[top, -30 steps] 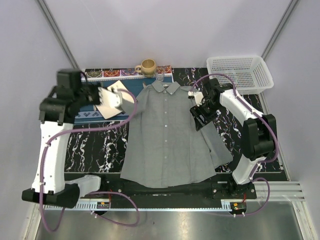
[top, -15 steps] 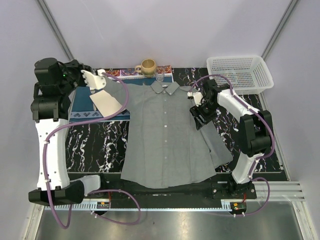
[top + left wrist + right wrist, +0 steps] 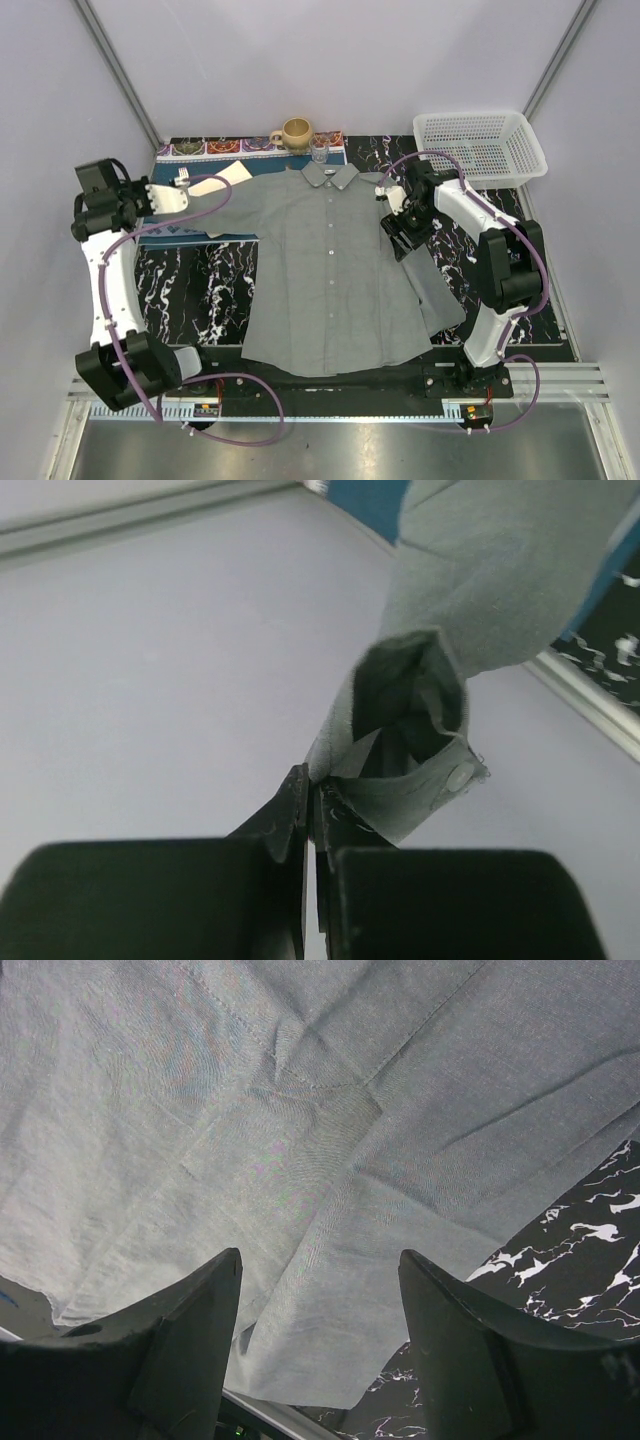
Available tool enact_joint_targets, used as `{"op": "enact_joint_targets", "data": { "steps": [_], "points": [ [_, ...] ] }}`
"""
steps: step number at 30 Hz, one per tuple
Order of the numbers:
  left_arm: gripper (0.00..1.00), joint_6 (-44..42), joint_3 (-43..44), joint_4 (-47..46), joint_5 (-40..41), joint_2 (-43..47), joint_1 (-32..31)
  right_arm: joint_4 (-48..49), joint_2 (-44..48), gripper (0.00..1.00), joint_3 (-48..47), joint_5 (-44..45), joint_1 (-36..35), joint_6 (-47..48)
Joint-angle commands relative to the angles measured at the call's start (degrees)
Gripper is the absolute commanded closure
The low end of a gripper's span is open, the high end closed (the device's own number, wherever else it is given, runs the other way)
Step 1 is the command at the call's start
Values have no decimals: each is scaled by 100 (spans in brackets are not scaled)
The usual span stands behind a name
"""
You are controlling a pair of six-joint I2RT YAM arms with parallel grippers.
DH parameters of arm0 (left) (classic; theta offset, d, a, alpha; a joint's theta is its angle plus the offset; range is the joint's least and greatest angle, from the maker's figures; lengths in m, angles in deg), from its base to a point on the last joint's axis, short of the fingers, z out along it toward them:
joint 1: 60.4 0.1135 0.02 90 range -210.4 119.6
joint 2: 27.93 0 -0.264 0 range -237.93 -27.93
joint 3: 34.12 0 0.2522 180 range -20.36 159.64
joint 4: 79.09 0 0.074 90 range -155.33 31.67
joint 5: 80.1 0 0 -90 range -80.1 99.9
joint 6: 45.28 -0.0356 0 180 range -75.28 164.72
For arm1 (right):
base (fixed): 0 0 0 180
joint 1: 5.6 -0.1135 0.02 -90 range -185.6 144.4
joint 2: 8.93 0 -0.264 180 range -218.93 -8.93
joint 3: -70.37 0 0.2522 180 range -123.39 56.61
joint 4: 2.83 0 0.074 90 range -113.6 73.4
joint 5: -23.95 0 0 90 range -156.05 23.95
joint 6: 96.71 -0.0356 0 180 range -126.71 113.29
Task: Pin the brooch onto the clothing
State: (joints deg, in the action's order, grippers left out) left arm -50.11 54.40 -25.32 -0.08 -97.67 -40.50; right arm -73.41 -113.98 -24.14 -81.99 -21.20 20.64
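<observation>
The clothing (image 3: 335,265), a grey collared button-up shirt, lies front-up in the middle of the table. Its left sleeve is stretched out to the left and held off the table. My left gripper (image 3: 196,184) is shut on that sleeve's edge. In the left wrist view the jaws (image 3: 312,785) pinch the folded grey cloth (image 3: 430,710) beside a small pale button (image 3: 460,776). My right gripper (image 3: 400,228) hangs open just above the shirt's right shoulder and sleeve. In the right wrist view only grey cloth (image 3: 300,1140) lies between its fingers (image 3: 320,1260). The brooch is out of view.
A white mesh basket (image 3: 481,146) stands at the back right. A tan mug (image 3: 295,132) and a small glass (image 3: 320,154) sit behind the collar. A blue patterned placemat (image 3: 170,228) lies under the stretched sleeve, on the black marbled table (image 3: 190,290).
My left arm has swung down and to the left, drawing the sleeve out lower and straighter. The right gripper has stayed over the right shoulder.
</observation>
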Motion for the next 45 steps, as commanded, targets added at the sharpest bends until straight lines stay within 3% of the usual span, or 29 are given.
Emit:
{"op": "enact_joint_targets", "data": {
  "steps": [1,4,5,8,9,12,15,20,25,28,37,45],
  "points": [
    [100,-466,-602,-423,320,-119,286,-93,64,30,-169,-14,30,51],
    [96,-615,-1024,-502,391,-259,418,-128,3,29,-230,-110,30,-19],
    [79,-694,-1243,-485,391,-303,470,-137,-15,29,-248,-128,30,-46],
    [49,-994,-1289,-398,146,-584,909,-251,-33,25,-353,-198,30,-29],
    [34,-855,-1158,-319,137,-829,1050,-294,11,24,-397,-251,30,-37],
    [18,-171,-429,233,-135,-1155,1156,-488,134,20,-564,-312,48,7],
    [12,261,-243,332,-557,-1104,1139,-646,222,17,-600,-444,153,15],
    [13,1035,-50,498,-1101,-1305,1130,-726,310,18,-354,-471,250,139],
    [23,1492,-41,1088,-1823,-1779,1095,-734,319,19,-310,-515,250,112],
    [32,2037,292,1254,-1632,-2420,1095,-770,302,19,-388,-515,250,95],
    [22,2811,56,710,-998,-3195,1104,-778,222,20,-415,-515,259,16],
    [25,3014,-145,385,-770,-3793,1095,-611,143,21,-205,-260,250,103]
  ]
}}
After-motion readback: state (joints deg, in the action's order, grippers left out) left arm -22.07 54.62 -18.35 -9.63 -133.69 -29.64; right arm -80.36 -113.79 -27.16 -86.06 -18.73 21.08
